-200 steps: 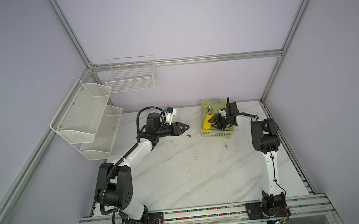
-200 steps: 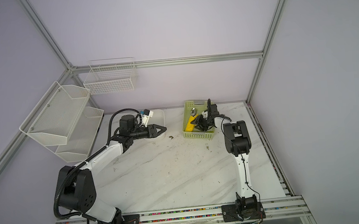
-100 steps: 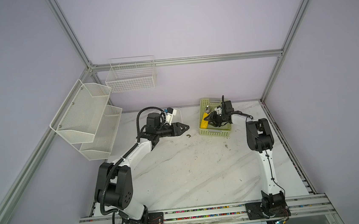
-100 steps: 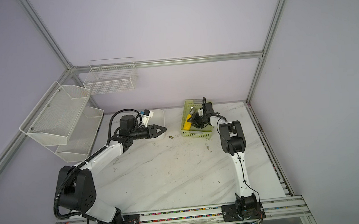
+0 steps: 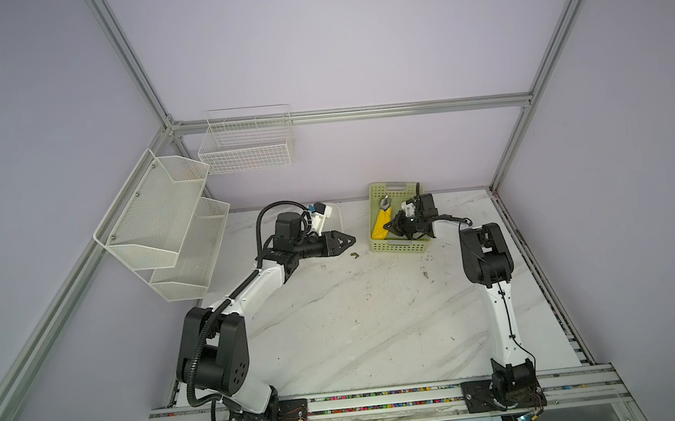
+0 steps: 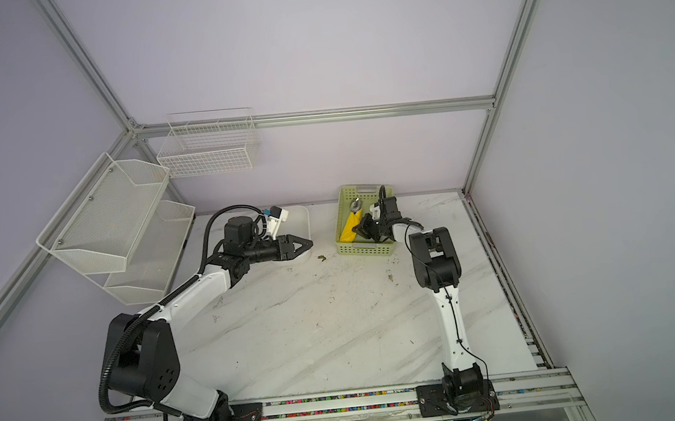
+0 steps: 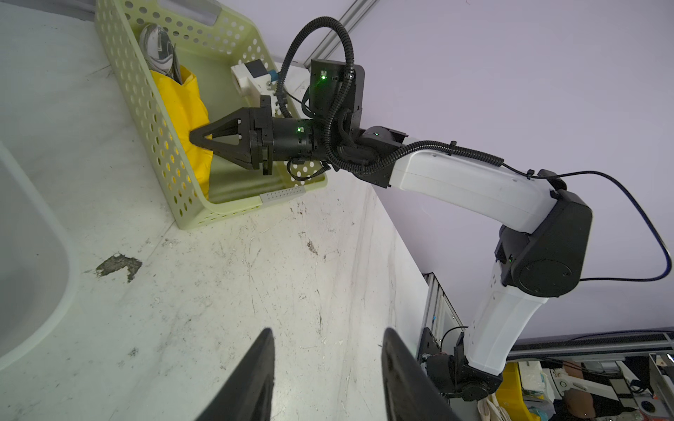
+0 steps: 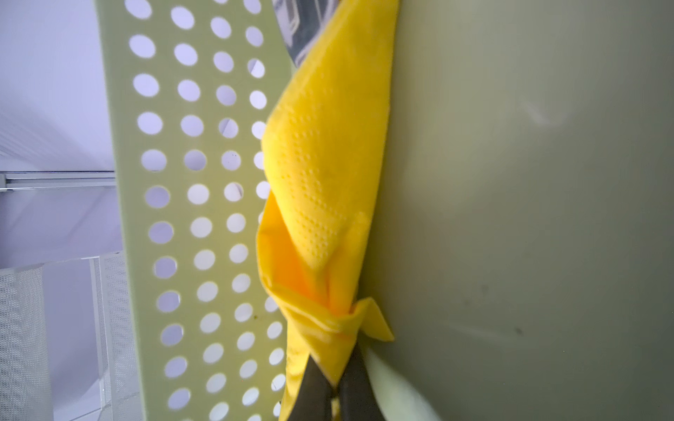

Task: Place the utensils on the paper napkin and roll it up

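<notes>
Pinching the rolled yellow paper napkin toward its 6 o'clock end, the right gripper has its jaws pressed together on bunched paper. The roll lies inside the pale green perforated basket, along its 9 o'clock wall, and the basket stands near 1 o'clock on the marble tabletop. A spoon pokes out of the roll's 12 o'clock end. Whether the utensil handles sit inside the pinch cannot be told.

If the roll is to be moved, I judge it best kept level and moved slowly. Tipping could let the cutlery slide out, and thin paper tears easily. The left gripper hovers at the basket's 9 o'clock, jaws apart and empty, too high to support the far end.
</notes>
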`<state>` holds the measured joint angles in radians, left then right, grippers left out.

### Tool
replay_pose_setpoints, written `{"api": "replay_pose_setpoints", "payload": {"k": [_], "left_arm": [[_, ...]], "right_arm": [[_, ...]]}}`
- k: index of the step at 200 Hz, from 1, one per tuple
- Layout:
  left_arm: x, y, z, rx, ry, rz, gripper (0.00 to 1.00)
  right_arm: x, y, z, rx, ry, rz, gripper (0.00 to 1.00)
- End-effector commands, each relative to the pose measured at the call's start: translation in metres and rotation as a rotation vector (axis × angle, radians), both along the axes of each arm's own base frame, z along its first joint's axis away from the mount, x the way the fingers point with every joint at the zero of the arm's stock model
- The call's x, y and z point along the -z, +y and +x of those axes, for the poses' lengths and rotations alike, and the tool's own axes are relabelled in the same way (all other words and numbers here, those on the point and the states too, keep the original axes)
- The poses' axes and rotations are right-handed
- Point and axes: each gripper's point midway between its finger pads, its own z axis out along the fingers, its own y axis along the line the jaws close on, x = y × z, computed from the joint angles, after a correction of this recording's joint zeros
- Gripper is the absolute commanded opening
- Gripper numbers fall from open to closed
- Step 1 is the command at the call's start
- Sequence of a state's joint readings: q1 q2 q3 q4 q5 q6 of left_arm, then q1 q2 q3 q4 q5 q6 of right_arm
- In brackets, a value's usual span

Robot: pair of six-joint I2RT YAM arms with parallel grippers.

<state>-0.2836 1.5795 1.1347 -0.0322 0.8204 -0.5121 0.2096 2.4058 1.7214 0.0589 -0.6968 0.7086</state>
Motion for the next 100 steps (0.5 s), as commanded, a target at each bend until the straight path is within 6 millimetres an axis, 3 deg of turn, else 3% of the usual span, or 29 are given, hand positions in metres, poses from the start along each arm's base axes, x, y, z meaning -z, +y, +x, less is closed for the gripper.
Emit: {"api": "replay_pose_setpoints", "payload": {"k": [1, 68, 100], "left_arm": [[-0.045, -0.001, 0.001, 0.013, -0.135, -0.025, 0.47], [-0.045, -0.002, 0.001, 0.016, -0.141, -0.028, 0.47], [-0.045, -0.001, 0.003, 0.012, -0.144, -0.031, 0.47]], "right_arm": [[-0.023, 0.000, -0.006, -0.035, -0.092, -0.035, 0.00], [-0.107, -0.003, -0.012, -0.070, -0.334, 0.023, 0.00], [-0.124, -0.005, -0.013, -0.081, -0.387, 0.032, 0.00]]}}
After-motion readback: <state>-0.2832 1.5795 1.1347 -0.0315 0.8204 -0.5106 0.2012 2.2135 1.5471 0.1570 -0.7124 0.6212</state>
